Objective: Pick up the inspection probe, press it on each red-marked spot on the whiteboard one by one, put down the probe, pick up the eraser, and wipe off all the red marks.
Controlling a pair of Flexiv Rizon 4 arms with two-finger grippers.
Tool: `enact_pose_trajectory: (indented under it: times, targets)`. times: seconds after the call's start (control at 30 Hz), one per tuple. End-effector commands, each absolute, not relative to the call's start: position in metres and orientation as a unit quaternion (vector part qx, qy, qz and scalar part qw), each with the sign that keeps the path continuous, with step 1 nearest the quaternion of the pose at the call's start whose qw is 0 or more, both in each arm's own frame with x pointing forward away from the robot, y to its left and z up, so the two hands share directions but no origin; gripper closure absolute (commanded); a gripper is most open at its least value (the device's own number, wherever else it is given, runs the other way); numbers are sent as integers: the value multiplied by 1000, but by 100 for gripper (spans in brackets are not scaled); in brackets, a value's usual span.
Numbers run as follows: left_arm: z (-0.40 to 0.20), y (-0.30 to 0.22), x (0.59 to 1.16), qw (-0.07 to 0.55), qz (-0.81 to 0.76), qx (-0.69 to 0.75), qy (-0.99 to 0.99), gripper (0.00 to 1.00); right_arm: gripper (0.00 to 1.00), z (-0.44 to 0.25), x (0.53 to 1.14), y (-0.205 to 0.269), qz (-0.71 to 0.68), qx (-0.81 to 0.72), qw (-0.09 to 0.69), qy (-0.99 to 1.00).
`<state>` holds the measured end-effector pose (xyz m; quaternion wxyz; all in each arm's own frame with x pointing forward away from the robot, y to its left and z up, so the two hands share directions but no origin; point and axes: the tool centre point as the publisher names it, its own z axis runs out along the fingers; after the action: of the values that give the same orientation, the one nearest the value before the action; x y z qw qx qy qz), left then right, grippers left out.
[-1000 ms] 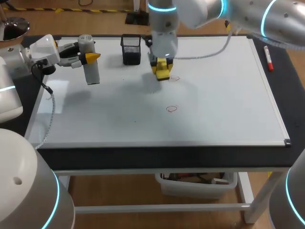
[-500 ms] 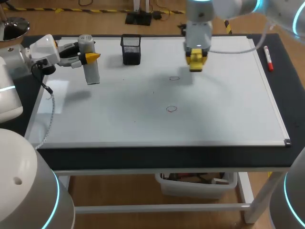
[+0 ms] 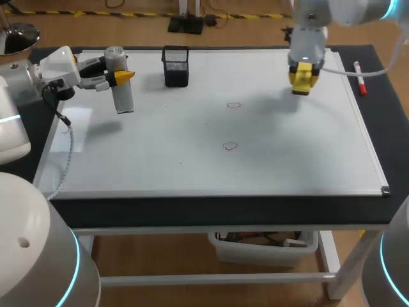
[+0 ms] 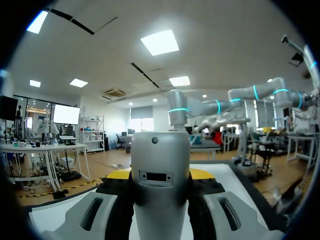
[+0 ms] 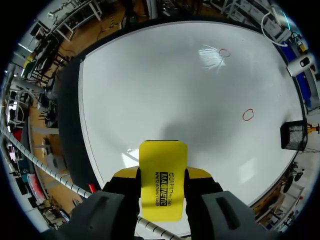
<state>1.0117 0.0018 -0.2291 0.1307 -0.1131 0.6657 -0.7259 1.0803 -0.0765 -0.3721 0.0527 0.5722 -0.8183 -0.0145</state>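
Yellow tips of left gripper (image 4: 160,175) mostly hidden behind probe (image 4: 160,160); probe's near end cut off. Eraser (image 5: 162,182) covers inner tips of right gripper (image 5: 162,173).

Black table (image 3: 223,208) w/ whiteboard (image 3: 192,163), marker (image 3: 360,78) at edge

Blk mesh cup (image 3: 176,66) far side; red-capped marker (image 3: 360,77) rt edge.
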Motion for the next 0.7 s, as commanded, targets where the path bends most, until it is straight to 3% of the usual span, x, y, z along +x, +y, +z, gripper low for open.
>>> enact_pose_trajectory:
  times: [0.03,0.7]
  targets:
    - [-229,2,1012,132,-727,-112,664,100,100,-368,1072,-97,-16,569,48,-820]
    - [-229,2,1012,132,-727,-112,664,100,100,-367,1071,-102,-16,561,49,-826]
